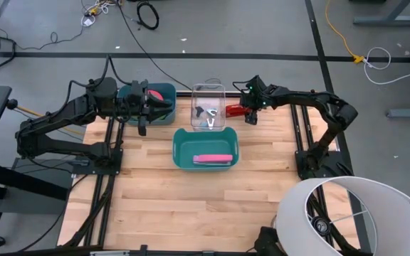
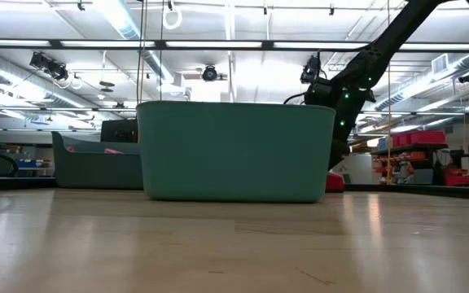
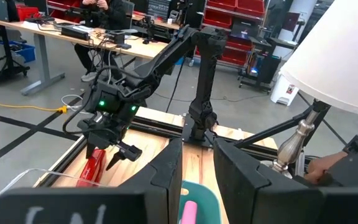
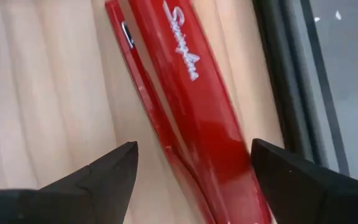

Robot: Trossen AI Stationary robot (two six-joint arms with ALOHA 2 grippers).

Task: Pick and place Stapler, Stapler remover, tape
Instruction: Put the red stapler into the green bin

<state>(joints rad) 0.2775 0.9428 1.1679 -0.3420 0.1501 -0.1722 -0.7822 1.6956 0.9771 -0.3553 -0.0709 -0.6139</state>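
A red stapler (image 1: 236, 111) lies flat on the table near its far edge, right of a clear container (image 1: 208, 91) that holds one dark and two white stapler removers (image 1: 205, 112). My right gripper (image 1: 250, 116) is open and low over the stapler (image 4: 191, 106), one finger on either side of its body without visible touch. My left gripper (image 1: 166, 108) is mostly closed over a teal bin (image 1: 128, 92) at the far left. A pinkish-red tape roll (image 1: 158, 94) shows in that bin; the green rolls are hidden. The left wrist view shows the right gripper (image 3: 107, 152) above the stapler (image 3: 94, 171).
A second teal bin (image 1: 182, 151) stands mid-table with a pink stapler (image 1: 213, 158) inside; it fills the low view (image 2: 234, 150). A white lampshade (image 1: 347, 217) stands at the near right corner. Bare wood lies toward the near edge. A person sits at a desk behind the table.
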